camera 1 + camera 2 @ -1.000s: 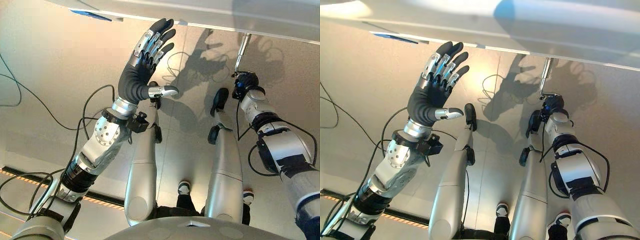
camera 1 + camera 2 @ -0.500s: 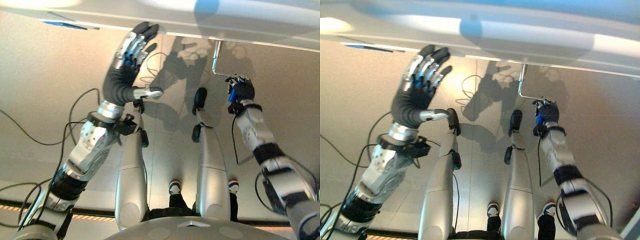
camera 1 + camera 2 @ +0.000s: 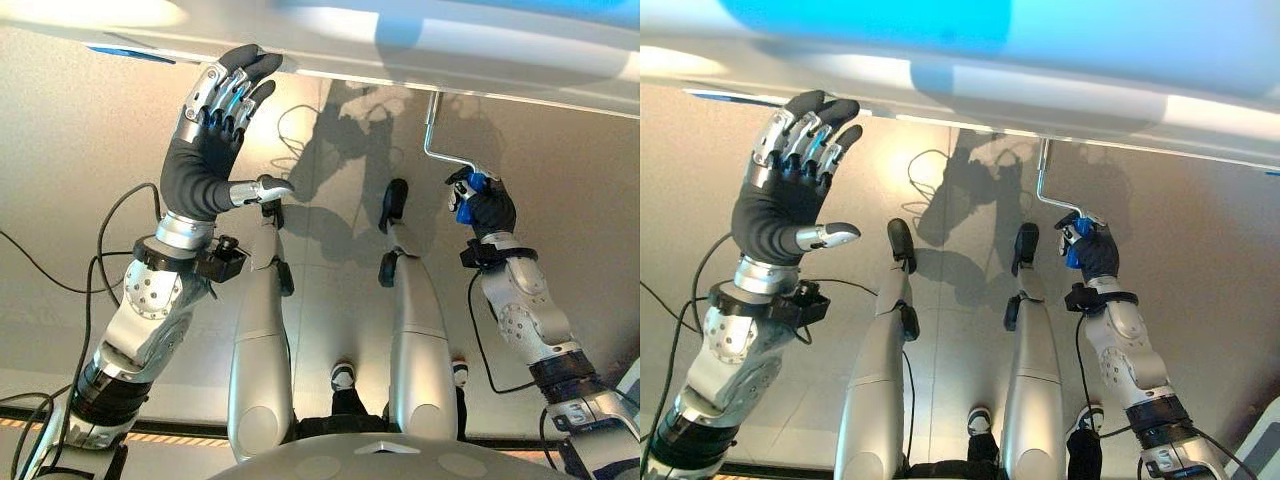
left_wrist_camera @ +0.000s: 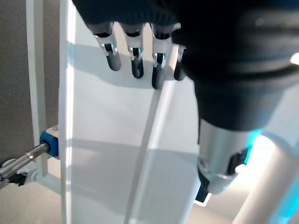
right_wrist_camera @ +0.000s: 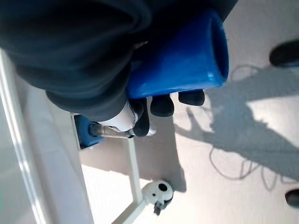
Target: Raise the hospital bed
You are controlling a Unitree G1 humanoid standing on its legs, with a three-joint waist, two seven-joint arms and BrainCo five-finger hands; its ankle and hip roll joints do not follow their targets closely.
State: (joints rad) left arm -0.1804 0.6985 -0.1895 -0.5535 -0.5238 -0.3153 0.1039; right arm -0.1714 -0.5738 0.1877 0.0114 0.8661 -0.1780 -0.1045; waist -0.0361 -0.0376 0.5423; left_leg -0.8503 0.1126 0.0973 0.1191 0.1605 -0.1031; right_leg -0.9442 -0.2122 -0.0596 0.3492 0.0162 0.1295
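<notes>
Swung outward since earlier, the crank's blue handle point(image 5: 180, 56) is kept clenched in the right hand point(image 3: 1092, 250); the bed point(image 3: 400, 45) is probably being raised. Left hand point(image 3: 205, 140) is held open, fingers straight.

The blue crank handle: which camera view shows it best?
The right wrist view: the blue crank handle shows large there, with the right hand curled round it. In both eye views it is a small blue patch inside that hand, below the metal rod.
</notes>
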